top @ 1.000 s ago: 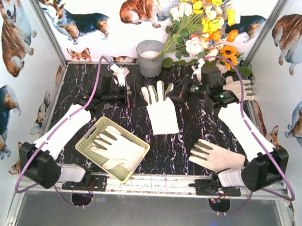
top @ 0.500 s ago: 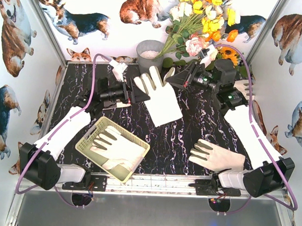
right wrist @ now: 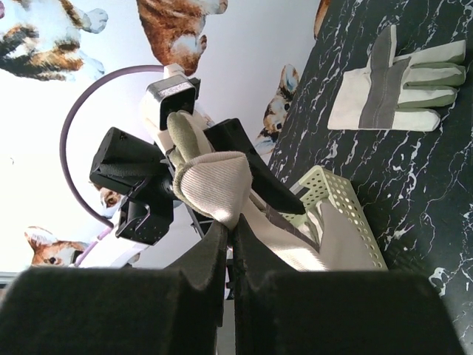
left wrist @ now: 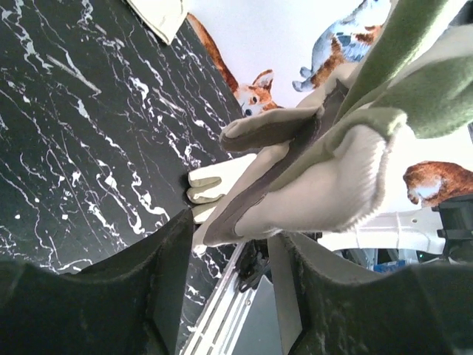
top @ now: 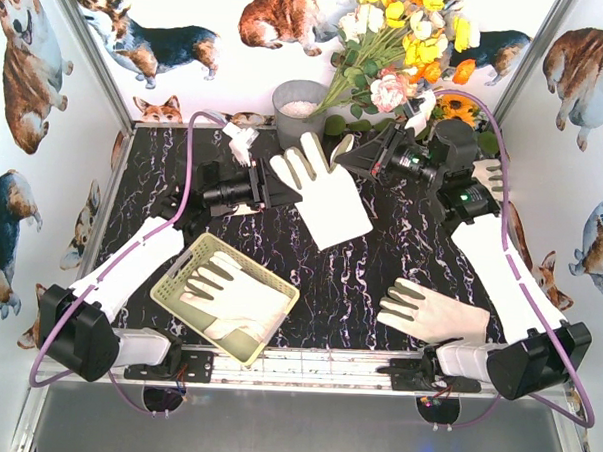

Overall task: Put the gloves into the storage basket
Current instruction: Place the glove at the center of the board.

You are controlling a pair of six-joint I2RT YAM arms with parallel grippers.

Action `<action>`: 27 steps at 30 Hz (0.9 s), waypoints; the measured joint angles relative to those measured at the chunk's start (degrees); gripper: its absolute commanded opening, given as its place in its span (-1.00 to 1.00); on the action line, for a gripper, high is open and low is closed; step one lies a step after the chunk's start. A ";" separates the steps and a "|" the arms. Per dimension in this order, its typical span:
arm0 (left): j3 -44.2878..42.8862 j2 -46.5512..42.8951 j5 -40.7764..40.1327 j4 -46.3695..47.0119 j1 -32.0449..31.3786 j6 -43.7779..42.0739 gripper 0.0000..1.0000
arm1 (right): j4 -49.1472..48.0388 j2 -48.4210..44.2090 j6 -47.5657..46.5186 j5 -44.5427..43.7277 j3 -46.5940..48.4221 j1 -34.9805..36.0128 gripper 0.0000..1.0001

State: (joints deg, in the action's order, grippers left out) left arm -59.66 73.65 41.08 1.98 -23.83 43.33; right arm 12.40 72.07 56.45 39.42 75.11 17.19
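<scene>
The left arm [top: 130,264] and the right arm [top: 490,259] look alike — smooth white link shells between chunky black joint housings [top: 77,331]. A thin purple cable [top: 189,166] runs along each. The fingers [left wrist: 111,296] are blocky, matte and near-black — faintly scuffed.

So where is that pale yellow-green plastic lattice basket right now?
In the overhead view the basket sits front-left on the black marble table, beside the left arm, with white fabric gloves lying inside.
</scene>
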 measured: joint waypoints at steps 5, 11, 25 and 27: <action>0.00 0.00 -0.59 2.03 -0.31 1.70 -0.56 | -0.02 -0.48 0.04 0.04 0.00 0.00 -1.00; 0.11 -0.04 -0.79 3.15 -0.81 3.32 -1.00 | 1.64 -1.31 -0.63 -1.86 -1.70 -0.02 -0.84; -6.34 -0.20 -20.90 -24.63 -0.94 0.61 -1.00 | 17.79 2.05 -14.88 -15.78 -4.92 3.19 0.66; -8.81 1.99 -23.56 -27.58 -0.90 2.67 -1.00 | 20.39 3.34 -18.58 -18.64 -4.20 6.73 0.67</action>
State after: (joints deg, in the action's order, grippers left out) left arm -68.47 75.64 17.52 -25.61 -24.73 46.00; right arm 32.80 75.42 37.87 20.78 70.91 23.92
